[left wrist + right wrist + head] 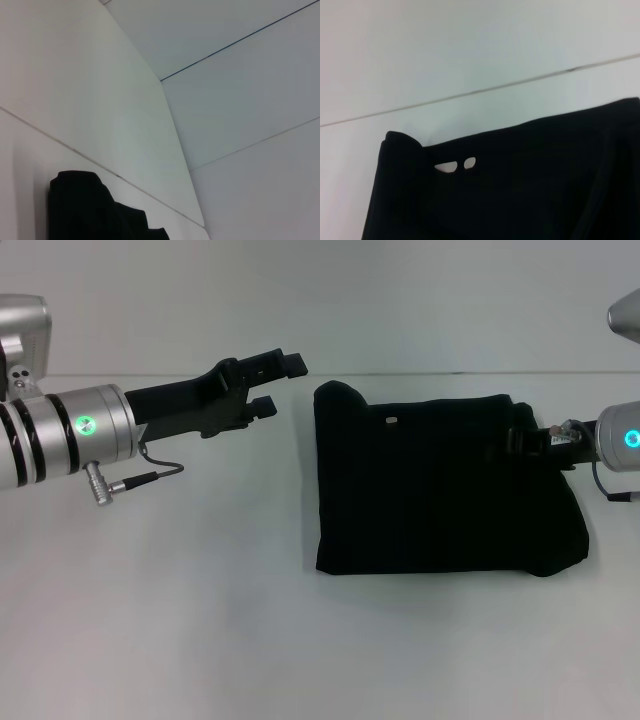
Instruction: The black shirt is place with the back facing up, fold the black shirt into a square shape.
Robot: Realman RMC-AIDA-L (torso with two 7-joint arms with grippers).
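The black shirt [445, 480] lies folded into a rough square on the white surface [200, 620]. The left end effector [275, 382] hovers spread beside it. The right end effector [525, 440] is at the shirt's right edge, grip impossible to tell; judging by this, only squaring and release remain.

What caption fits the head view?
Folded black shirt on table; left end effector open beside it, right end effector at its edge.

A plain white table [200, 640] meets what seems a white wall [400, 300].
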